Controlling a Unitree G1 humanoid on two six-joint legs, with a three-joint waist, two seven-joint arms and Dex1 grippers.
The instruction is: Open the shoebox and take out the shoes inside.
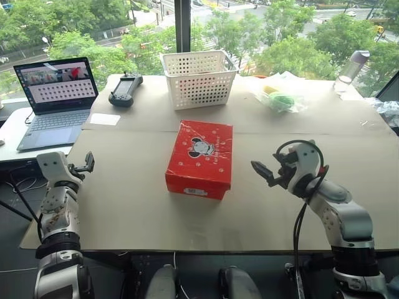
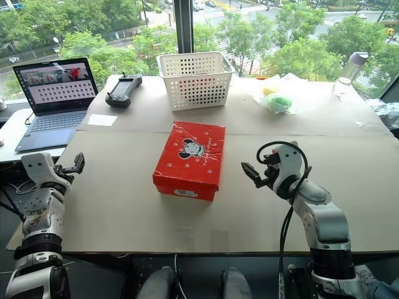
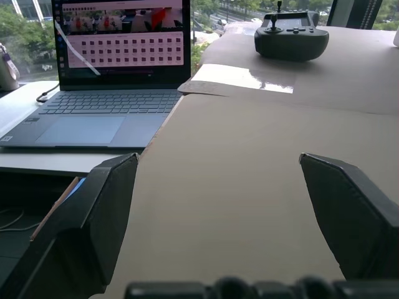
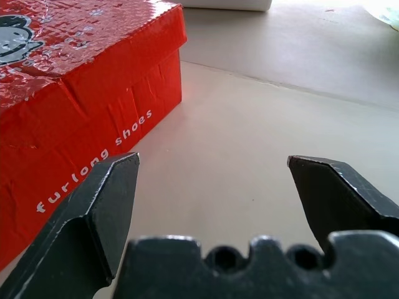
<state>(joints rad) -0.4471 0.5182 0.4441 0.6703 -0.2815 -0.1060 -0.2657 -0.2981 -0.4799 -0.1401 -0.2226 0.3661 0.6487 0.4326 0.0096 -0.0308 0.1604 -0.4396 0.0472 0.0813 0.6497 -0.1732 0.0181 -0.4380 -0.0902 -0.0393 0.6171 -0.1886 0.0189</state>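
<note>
Right tool (image 1: 265, 172), fingers spread and empty, points at the closed shoebox (image 1: 201, 157) near the counter's (image 1: 124, 205) middle, nearer than the spread left tool (image 1: 84, 165).

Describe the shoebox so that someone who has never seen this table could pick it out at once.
On the cardboard-covered table by the window, look to the middle, just in front of the white perforated basket. The shoebox lies there shut, between the two open pincers. It is the table's one red thing, with a black-and-white cartoon dog on the lid and a white barcode label on its near end.
</note>
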